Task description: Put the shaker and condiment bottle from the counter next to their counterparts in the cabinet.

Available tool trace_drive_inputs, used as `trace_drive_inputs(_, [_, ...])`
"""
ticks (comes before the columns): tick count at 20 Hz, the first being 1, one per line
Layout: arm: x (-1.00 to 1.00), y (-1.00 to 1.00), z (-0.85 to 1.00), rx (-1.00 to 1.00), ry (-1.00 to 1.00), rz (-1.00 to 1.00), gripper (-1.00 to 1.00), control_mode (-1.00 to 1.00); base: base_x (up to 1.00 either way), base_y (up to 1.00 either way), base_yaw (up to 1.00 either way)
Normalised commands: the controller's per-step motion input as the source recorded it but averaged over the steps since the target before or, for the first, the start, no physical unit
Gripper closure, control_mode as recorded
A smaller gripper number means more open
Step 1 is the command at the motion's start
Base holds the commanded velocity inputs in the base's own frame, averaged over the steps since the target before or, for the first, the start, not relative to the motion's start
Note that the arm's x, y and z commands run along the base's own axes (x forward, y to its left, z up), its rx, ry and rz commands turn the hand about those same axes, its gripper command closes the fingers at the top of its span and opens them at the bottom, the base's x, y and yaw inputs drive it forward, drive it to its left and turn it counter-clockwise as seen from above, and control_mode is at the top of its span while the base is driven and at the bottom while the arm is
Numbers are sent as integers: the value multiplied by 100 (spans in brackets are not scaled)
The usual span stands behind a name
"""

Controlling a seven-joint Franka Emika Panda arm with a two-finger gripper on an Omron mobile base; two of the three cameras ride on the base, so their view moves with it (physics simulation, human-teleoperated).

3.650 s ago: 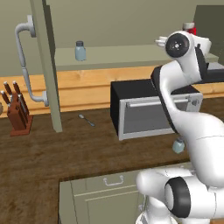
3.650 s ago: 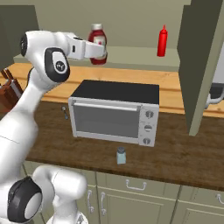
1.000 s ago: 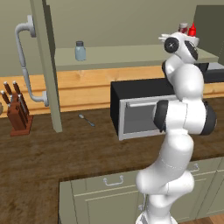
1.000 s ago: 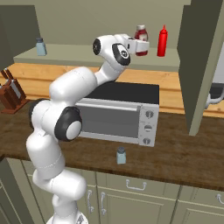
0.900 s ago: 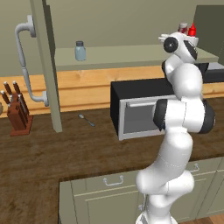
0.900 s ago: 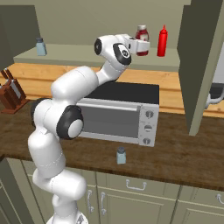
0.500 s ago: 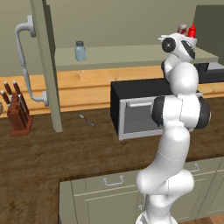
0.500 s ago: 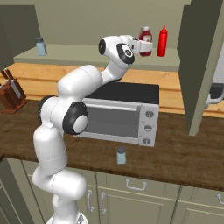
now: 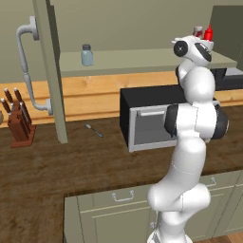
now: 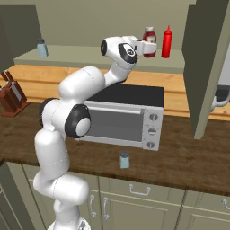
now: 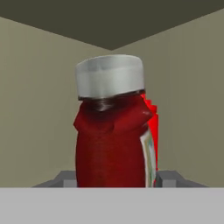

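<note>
My gripper (image 10: 147, 45) is shut on the condiment bottle (image 10: 149, 36), which it holds upright at the cabinet shelf (image 10: 81, 57), close beside the tall red squeeze bottle (image 10: 167, 41). The hand view shows the bottle (image 11: 113, 140) with its white cap between my fingertips (image 11: 168, 177) and a sliver of the squeeze bottle (image 11: 153, 124) behind it. I cannot tell whether the bottle rests on the shelf. The pale blue shaker (image 10: 124, 159) stands on the counter (image 10: 188, 161) in front of the toaster oven. Its counterpart shaker (image 9: 86, 54) sits at the shelf's left.
A black toaster oven (image 10: 126, 114) sits on the counter under my arm. The open cabinet door with its curved handle (image 9: 26, 71) stands at the left, and another door panel (image 10: 202, 67) hangs at the right. A knife block (image 9: 19, 123) and a spoon (image 9: 94, 130) lie left.
My hand has carried the condiment bottle to the right along the shelf, from above the toaster oven's left end to right beside the red squeeze bottle.
</note>
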Motion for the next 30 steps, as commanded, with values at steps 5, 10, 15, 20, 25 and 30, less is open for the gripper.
trace_drive_inputs(5, [9, -15, -16, 0, 0, 0, -100, -100, 0, 0, 0])
trace_drive_inputs(10, [-30, 7, 0, 0, 0, 0, -100, -100, 0, 0, 0])
trace_drive_inputs(15, [-45, 53, 0, 0, 0, 3, -100, -100, 0, 0, 0])
trace_drive_inputs(20, [-46, 75, 0, -1, 0, 9, -100, -100, 0, 0, 0])
trace_drive_inputs(25, [-68, 50, 0, 0, 0, 8, -100, -100, 0, 0, 0])
trace_drive_inputs(30, [-72, 26, 10, 0, 0, 8, -100, -100, 0, 0, 0])
